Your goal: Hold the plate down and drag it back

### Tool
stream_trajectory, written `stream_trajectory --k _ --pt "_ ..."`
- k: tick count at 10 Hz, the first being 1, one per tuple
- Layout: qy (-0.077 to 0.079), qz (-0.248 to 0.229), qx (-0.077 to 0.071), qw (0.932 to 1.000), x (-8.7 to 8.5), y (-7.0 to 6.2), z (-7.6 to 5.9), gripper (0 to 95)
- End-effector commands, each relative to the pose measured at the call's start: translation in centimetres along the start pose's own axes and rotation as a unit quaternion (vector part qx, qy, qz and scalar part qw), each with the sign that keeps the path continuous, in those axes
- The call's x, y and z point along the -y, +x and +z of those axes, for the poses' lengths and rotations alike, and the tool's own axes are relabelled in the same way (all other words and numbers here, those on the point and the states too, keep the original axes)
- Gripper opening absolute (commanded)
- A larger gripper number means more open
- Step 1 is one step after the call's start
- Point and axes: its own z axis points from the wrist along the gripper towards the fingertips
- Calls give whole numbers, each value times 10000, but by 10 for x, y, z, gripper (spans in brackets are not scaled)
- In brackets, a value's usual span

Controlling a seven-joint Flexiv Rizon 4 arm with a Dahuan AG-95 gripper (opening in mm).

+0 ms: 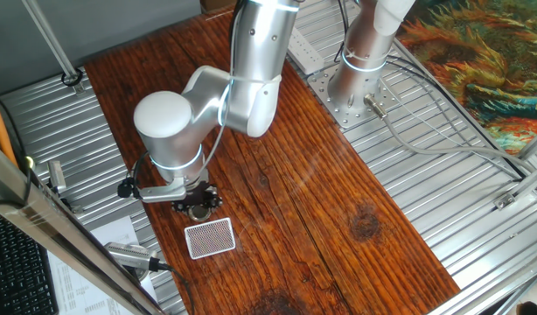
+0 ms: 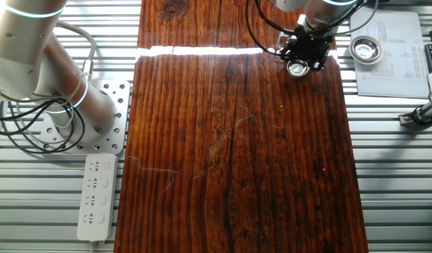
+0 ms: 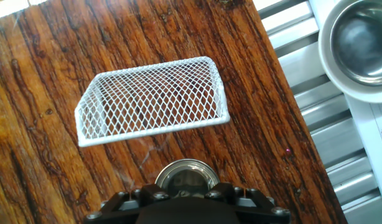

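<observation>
The plate (image 3: 185, 175) is a small shiny silver disc with a raised rim, lying on the wooden table at the bottom of the hand view. My gripper (image 3: 186, 199) stands right over its near edge; the dark fingers show no gap and look shut, holding nothing. Whether the tips press on the plate is hidden. In the other fixed view the plate (image 2: 298, 68) shines just below the gripper (image 2: 305, 53) near the table's far right edge. In one fixed view the gripper (image 1: 198, 204) partly covers the plate.
A white mesh basket (image 3: 152, 101) lies just beyond the plate; it also shows in one fixed view (image 1: 210, 237). A steel bowl (image 2: 365, 48) sits on a paper sheet (image 2: 392, 70) off the table's edge. A power strip (image 2: 96, 197) lies on the slatted metal bench.
</observation>
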Motion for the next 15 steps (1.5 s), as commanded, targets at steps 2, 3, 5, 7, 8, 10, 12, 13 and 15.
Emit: stream_trajectory --k 2,3,5,7,8,10,12,13,15 --pt "10 77 20 10000 -2 -4 2 570" --pt "6 82 30 10000 -2 -4 3 570" --pt "10 80 22 10000 -2 -4 3 760" --pt "-9 40 65 10000 -2 -4 3 950" --pt "-6 69 57 10000 -2 -5 3 950" --pt "-7 240 53 9997 -2 -5 2 760" --pt "15 358 -3 9994 -1 -3 1 570" --pt "31 399 -36 9992 3 -1 -1 380" --pt "33 438 -40 9990 9 6 -1 190"
